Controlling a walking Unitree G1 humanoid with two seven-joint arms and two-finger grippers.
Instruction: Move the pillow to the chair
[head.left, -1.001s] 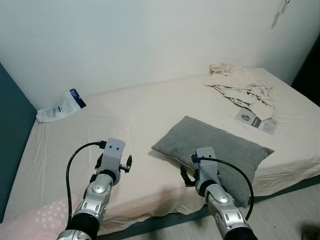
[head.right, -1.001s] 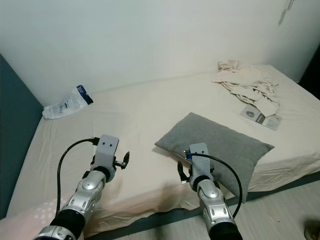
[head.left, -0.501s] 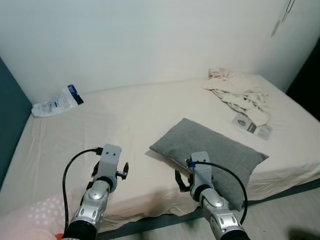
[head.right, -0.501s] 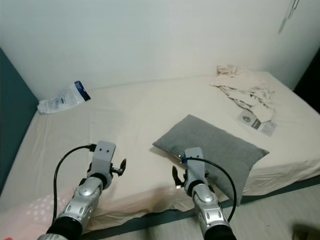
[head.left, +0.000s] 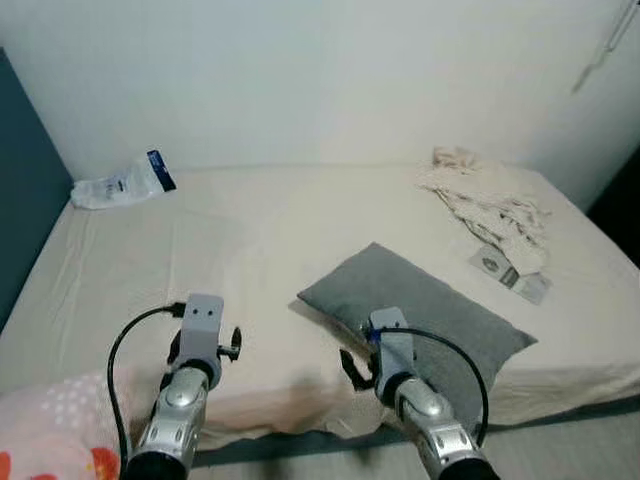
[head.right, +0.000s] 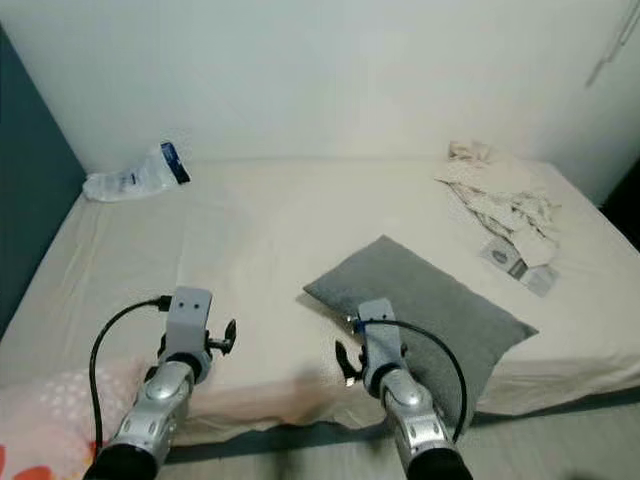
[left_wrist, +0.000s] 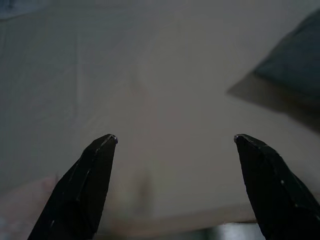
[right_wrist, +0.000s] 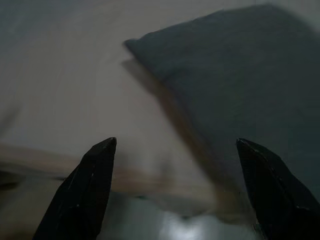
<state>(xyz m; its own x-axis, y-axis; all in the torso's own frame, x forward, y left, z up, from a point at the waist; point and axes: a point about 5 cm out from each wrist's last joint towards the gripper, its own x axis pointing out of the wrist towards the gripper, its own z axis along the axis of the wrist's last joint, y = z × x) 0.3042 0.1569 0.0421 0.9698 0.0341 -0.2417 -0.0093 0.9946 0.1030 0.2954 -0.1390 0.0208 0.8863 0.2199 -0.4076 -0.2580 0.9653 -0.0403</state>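
Beige bed (head.left: 270, 240) holds a grey pillow (head.left: 430, 310) near its front edge. Left end effector (left_wrist: 175, 140) and right end effector (right_wrist: 175, 142) both spread wide, empty, at the bed's edge.

Both arms raised forward at roughly equal height, forearms converging slightly toward centre. Left arm (head.left: 175, 400): silver forearm, grey wrist block on top, black cable looping from the block back down along the outer side. Right arm (head.left: 425, 425): same build, cable arcing off the wrist block round the outer side, blue connector at its top edge. Left tool (left_wrist: 175, 140): both black fingers spread wide, tips well apart, nothing between them. Right tool (right_wrist: 175, 142): fingers likewise spread wide, gap empty. Neither tool touching anything. Wrists level, fingers pointing forward and slightly down.
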